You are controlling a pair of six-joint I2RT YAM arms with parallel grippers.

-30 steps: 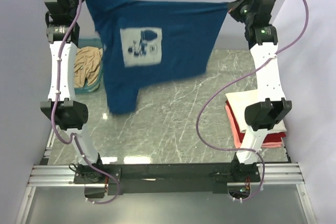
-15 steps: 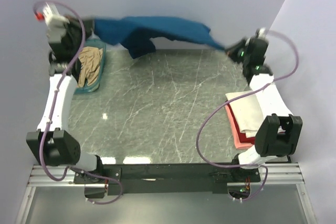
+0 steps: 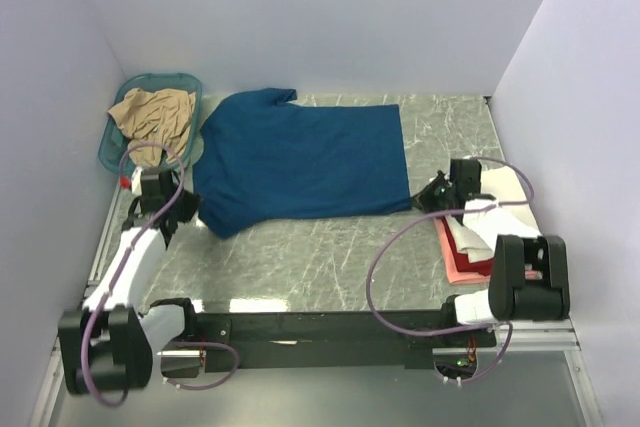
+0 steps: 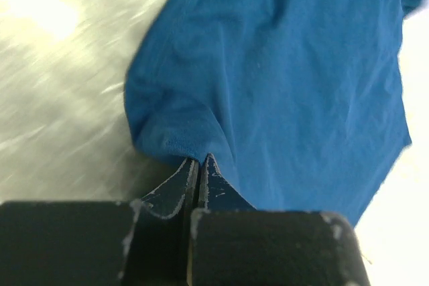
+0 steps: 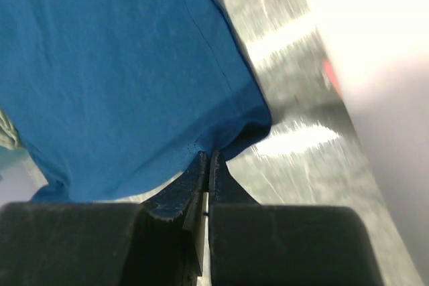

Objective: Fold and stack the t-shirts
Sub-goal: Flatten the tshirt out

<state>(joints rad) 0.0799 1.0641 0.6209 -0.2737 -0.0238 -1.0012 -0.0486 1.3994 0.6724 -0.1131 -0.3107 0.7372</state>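
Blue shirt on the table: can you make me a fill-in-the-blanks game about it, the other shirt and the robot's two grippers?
1. The t-shirt spread flat on the table is dark ____.
2. The tan shirt sits in the ____ basket.
3. The left gripper and the right gripper are both ____ on the t-shirt's edge.

Missing words: blue; teal; shut.

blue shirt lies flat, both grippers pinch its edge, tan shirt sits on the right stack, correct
No: the tan shirt lies in the teal basket at the far left, per the top external view. The rest is right.
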